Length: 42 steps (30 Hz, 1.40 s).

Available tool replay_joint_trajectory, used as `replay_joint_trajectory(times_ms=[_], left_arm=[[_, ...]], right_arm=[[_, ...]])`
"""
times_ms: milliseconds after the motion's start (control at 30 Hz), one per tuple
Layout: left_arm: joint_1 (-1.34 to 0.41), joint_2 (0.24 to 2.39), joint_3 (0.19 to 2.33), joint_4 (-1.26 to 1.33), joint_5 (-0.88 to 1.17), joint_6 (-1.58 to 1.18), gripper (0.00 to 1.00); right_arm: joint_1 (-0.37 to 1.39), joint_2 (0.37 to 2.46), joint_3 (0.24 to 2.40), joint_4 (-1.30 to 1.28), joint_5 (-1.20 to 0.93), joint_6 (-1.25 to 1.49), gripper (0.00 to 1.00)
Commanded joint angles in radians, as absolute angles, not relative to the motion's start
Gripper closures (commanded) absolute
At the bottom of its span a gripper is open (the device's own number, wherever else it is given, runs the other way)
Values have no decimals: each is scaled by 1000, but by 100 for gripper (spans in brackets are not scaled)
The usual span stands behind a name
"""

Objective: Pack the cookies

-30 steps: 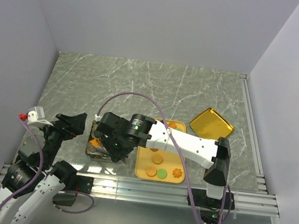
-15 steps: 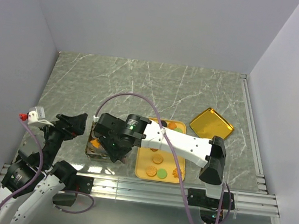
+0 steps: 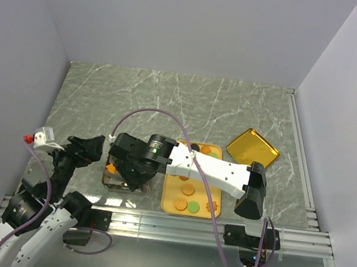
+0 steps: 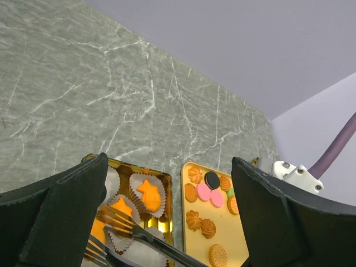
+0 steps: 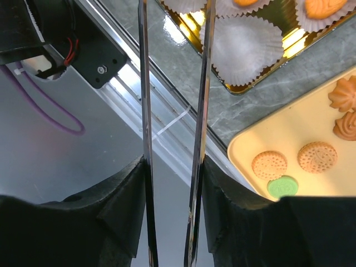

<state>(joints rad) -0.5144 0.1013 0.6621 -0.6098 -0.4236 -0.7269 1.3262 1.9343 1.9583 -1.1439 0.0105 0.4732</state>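
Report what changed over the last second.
The right arm swung left, carrying the right gripper farther over the gold box of paper cups. Whether it took or dropped a cookie cannot be seen. The left gripper, wide open, the cookies on the yellow tray and the gold lid stayed put.

Soft, even light falls from overhead in your top view, leaving only faint shadows on the worktop [image 3: 234, 108]. In your right wrist view, glare flares off the gold tin [image 5: 292, 39] and the metal rail [image 5: 129, 83]. The left tool [image 4: 168, 162] and right tool [image 5: 175, 11] sit dark and close to their lenses, perhaps slightly out of focus.
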Motion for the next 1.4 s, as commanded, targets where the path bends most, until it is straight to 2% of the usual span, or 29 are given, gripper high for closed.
replay_joint_trajectory(times_ms=[0,233,633,1100,1367], left_arm=[[-519,107,692,-595,-439,-730,1],[-520,100,690,-595,-448,-735,0],[-522,103,693,-598,-451,-735,1],[-525,117,693,-601,-460,-736,1],[-528,136,696,-607,-459,-741,1]], right_arm=[[1327,1934,2006,-1146,37,466,51],[1322,1922,1988,-1140,40,471,48],[1296,1815,1958,-1169,90,509,48],[1230,1422,1568,-1259,216,609,48],[1160,1175,1274,-1305,178,660,48]])
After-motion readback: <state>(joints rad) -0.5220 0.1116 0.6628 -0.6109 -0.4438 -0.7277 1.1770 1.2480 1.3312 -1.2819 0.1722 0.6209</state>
